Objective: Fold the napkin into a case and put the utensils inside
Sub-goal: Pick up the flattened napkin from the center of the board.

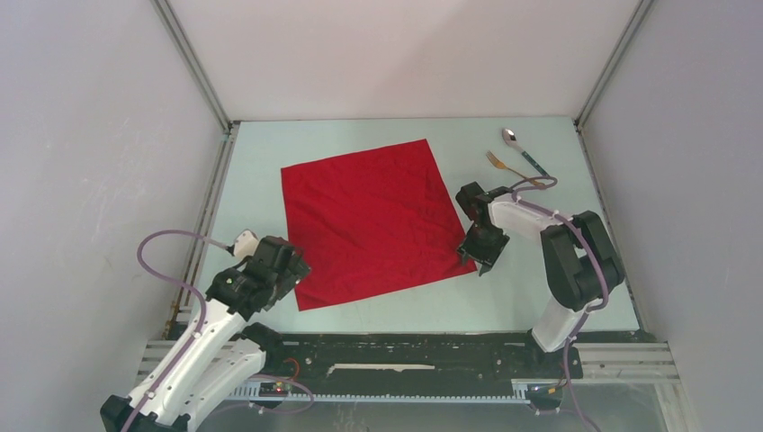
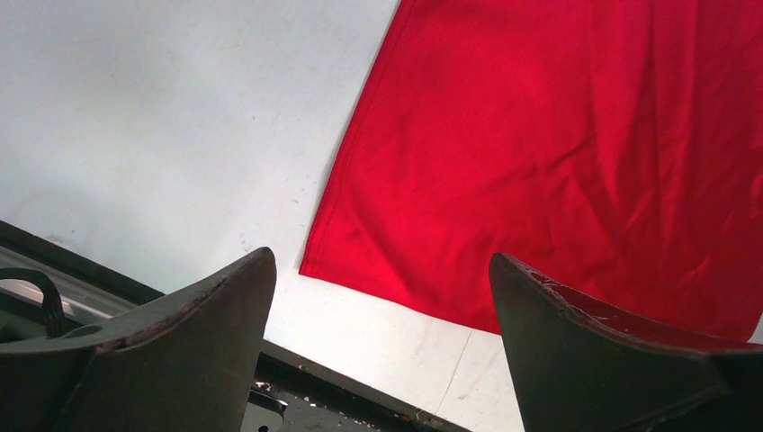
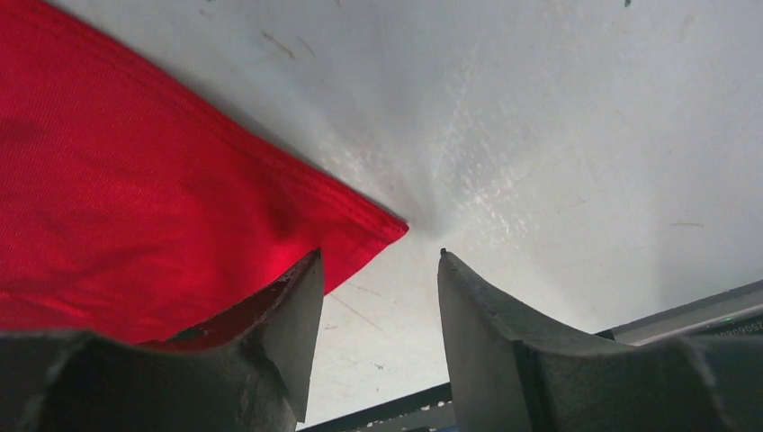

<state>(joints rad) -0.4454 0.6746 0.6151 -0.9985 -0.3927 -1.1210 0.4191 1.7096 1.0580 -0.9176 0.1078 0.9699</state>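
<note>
At the napkin's (image 1: pixel 369 220) near left corner, your left gripper (image 2: pixel 382 297) hovered with jaws spread wide, holding nothing. At the near right corner, your right gripper (image 3: pixel 378 270) stood half parted over the cloth tip, not pinching it. The napkin lay flat and unfolded. Beyond its far right corner lay the spoon (image 1: pixel 520 148) and fork (image 1: pixel 504 166). You seemed about to start the first fold; next, both jaws needed to close on their corners
</note>
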